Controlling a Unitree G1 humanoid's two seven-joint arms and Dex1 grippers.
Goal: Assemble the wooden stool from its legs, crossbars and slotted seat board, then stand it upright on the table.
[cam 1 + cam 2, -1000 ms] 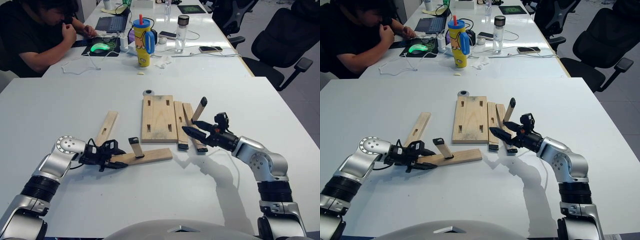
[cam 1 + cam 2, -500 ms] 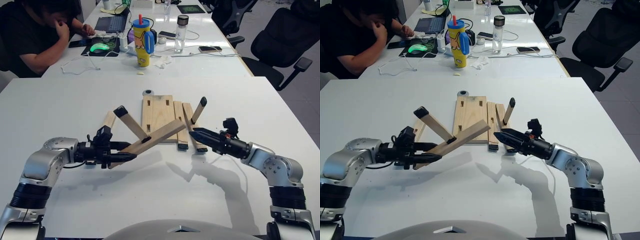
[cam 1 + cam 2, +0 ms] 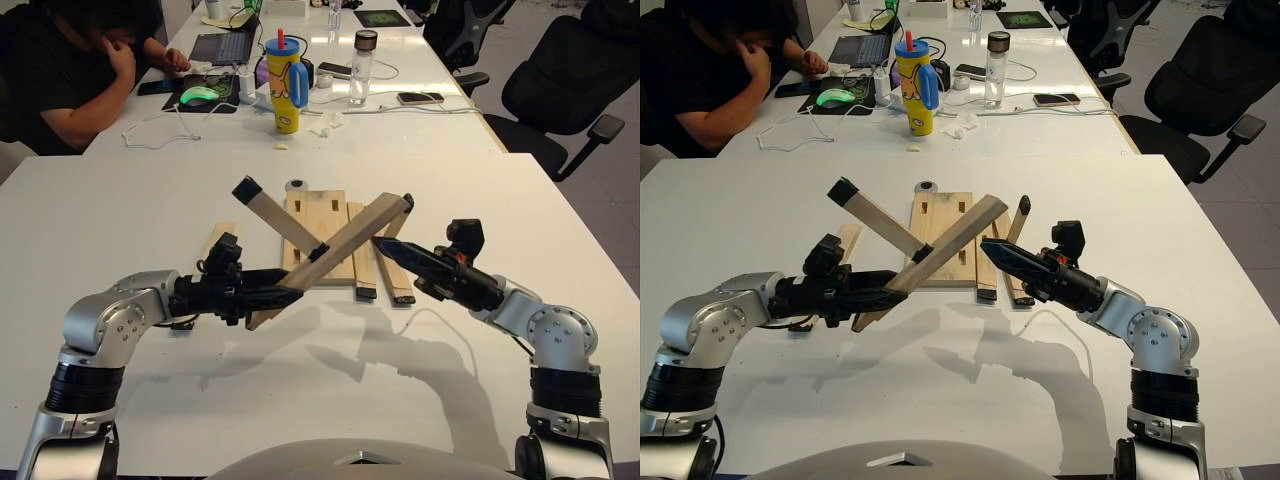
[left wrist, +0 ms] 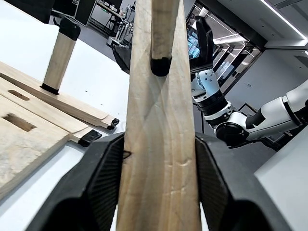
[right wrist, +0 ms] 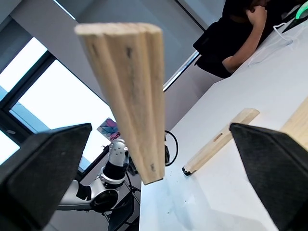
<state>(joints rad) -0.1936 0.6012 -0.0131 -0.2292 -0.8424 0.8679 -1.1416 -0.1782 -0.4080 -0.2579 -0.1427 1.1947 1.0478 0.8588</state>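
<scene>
- Lifting now: the left gripper [image 3: 285, 296] has swung the crossed leg assembly [image 3: 350, 232] off the tabletop [image 3: 330, 400], where it lay flat a second ago, and each picture since shows it higher.
- The assembly slopes up and away from the gripper as an X. Its long piece reaches over the slotted seat board [image 3: 326, 208], and the short black-capped piece juts up toward the left.
- The left gripper's grip looks firm. In the left wrist view both fingers [image 4: 103, 178] are pressed flat against the sides of the long piece near its lower end.
- The right gripper [image 3: 392, 256] has pulled back from low over the loose crossbars [image 3: 362, 272] and risen. It points at the raised top end of the long piece with its jaws spread wide and nothing between them.
- The seat board lies flat behind the lifted X, the loose crossbars sit just beside it, and another leg [image 3: 215, 238] lies off to the left.
- This looks like the set-up for a two-handed hold, with the right gripper likely to take the high end and steady the frame. The seat is not fitted yet, so most of the build is still to come.
</scene>
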